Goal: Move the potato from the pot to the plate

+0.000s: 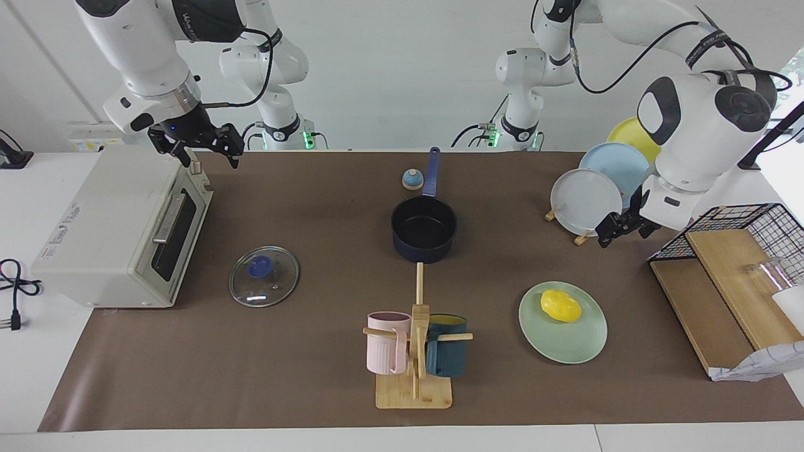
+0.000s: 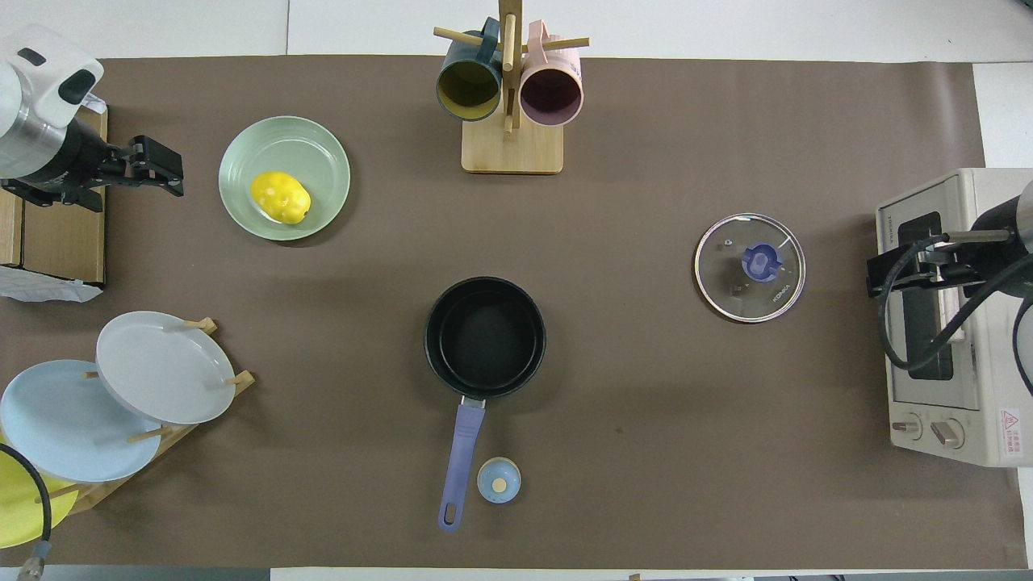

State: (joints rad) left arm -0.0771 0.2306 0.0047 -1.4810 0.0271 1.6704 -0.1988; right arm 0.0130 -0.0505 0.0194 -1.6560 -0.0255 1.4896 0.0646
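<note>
With the potato [image 1: 560, 305] on the plate [image 1: 584, 348] and the pot [image 1: 424, 229] empty, we keep the open left end effector [image 1: 619, 231] and open right end effector [image 1: 202, 148] clear.

glass lid [image 2: 750, 267]: "KONKA" printed near the rim
toaster oven [image 2: 952, 323]: red warning triangle label, wording too small to read
</note>
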